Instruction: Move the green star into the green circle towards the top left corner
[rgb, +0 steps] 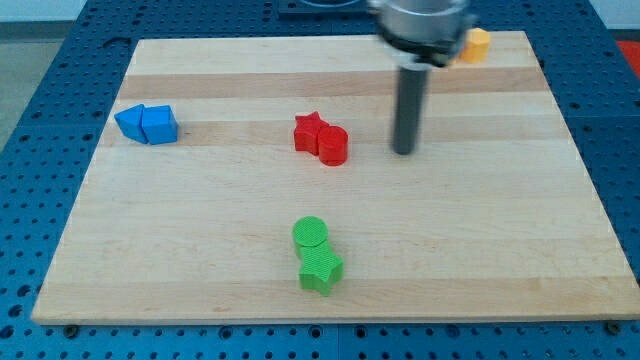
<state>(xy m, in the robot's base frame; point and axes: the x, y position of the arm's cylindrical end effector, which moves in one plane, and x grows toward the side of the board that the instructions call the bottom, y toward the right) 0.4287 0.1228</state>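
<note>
The green star (321, 271) lies near the view's bottom centre of the wooden board (200, 250). The green circle (311, 235) touches it just above and slightly left. My tip (404, 151) rests on the board well above and to the right of both green blocks, to the right of the red pair.
A red star (309, 131) and a red cylinder (334, 145) touch each other left of my tip. Two blue blocks (146, 124) sit together at the view's left. A yellow block (476, 45) sits at the top right, partly hidden by the arm.
</note>
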